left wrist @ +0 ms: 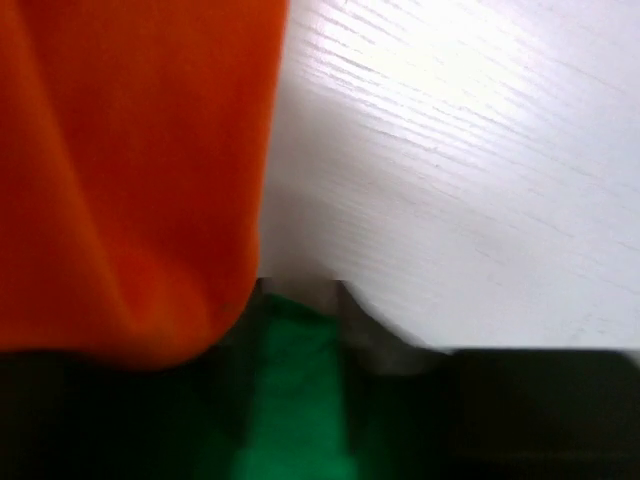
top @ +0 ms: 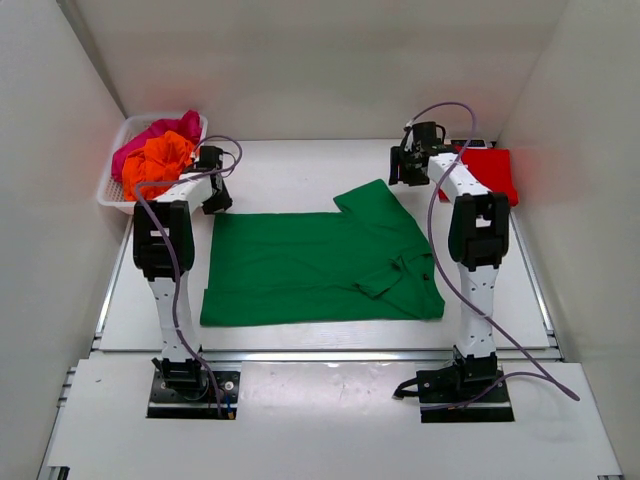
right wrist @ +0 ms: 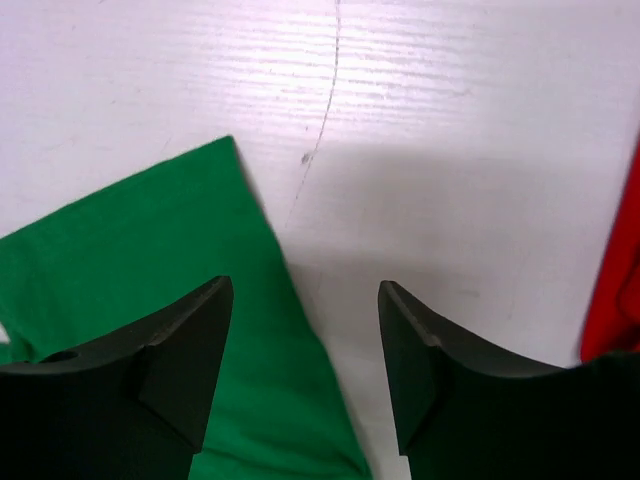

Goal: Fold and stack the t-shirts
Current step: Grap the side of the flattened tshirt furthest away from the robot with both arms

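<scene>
Over at the far left, the basket [top: 110, 188] is holding a pink shirt [top: 150, 135] and an orange shirt [top: 160, 160], both bunched up.

Just beside it, the left claw [top: 214, 194] is sitting at the far left corner of the green shirt [top: 310, 265]. To my eye the far edge is being taken up for a fold, so this claw wants a firm pinch right on the corner. From its own camera a strip of green is showing between the dark fingers. The view is too blurred for me to tell whether it is gripping the cloth or only standing over it. The left arm is reaching forward, elbow raised, wrist tipping down.

The green shirt is lying spread across the middle of the desk [top: 290, 170], one sleeve [top: 372, 198] poking out toward the far right.

The right claw [top: 408, 168] is hovering at that sleeve's edge, fingers standing well apart with nothing between them. It is sitting half over bare desk, so I'd shift it onto the cloth before closing, then lift both sides evenly. The right arm is stretching farther out, forearm nearly straight.

Past it, a red shirt [top: 492, 172] is lying flat.
</scene>
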Controlling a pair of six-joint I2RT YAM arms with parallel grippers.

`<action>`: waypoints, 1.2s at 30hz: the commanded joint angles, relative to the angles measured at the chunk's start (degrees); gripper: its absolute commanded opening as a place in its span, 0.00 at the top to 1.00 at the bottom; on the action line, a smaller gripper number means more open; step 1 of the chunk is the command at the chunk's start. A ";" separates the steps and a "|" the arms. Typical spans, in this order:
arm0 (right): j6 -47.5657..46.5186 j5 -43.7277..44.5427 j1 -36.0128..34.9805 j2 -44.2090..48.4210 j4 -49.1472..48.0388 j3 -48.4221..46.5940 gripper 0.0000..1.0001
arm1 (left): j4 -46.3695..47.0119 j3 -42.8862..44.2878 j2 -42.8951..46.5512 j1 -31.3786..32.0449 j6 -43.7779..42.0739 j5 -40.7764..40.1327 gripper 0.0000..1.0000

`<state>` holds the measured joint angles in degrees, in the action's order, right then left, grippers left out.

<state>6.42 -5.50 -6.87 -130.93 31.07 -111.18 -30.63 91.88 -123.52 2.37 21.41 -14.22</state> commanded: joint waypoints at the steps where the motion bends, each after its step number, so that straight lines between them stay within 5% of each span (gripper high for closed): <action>1: -1.49 -1.53 -0.07 -3.35 3.37 -7.02 0.41 | -3.46 3.30 -1.19 -0.79 -0.92 0.59 0.67; 2: -0.62 -1.80 -0.24 -4.49 3.64 -8.86 0.41 | -3.90 3.83 -1.63 -0.79 -0.84 0.94 0.79; 6: -0.62 -2.15 -1.56 -7.75 4.96 -13.27 0.39 | -3.30 3.14 -1.11 -0.09 -1.46 1.82 1.00; 16: 0.79 -5.40 -4.20 -17.68 8.91 -24.78 0.31 | -0.22 -2.84 2.93 0.53 -1.72 4.73 1.00; 18: 0.62 -5.93 -4.81 -18.91 9.37 -25.06 0.36 | 0.13 -3.72 3.55 0.18 -1.81 5.42 1.00; 23: 0.88 -4.88 -4.73 -17.95 9.45 -24.09 0.82 | 0.92 -4.60 4.52 0.09 -1.46 6.22 1.00; 26: 1.14 -4.26 -4.73 -16.64 7.61 -24.18 1.00 | 1.72 -5.30 5.57 0.00 -1.55 7.27 1.00; 32: -1.58 -5.22 -3.24 -12.43 5.84 -23.57 1.00 | 3.39 -6.00 8.38 -1.22 -1.90 6.75 1.00; 36: -2.80 -8.21 -1.48 -3.20 0.32 -13.31 1.00 | 11.46 -11.88 14.45 -1.49 -3.13 6.75 1.00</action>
<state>5.45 -11.53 -9.87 -144.09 36.88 -128.09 -24.71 82.56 -117.03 1.50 19.29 -8.05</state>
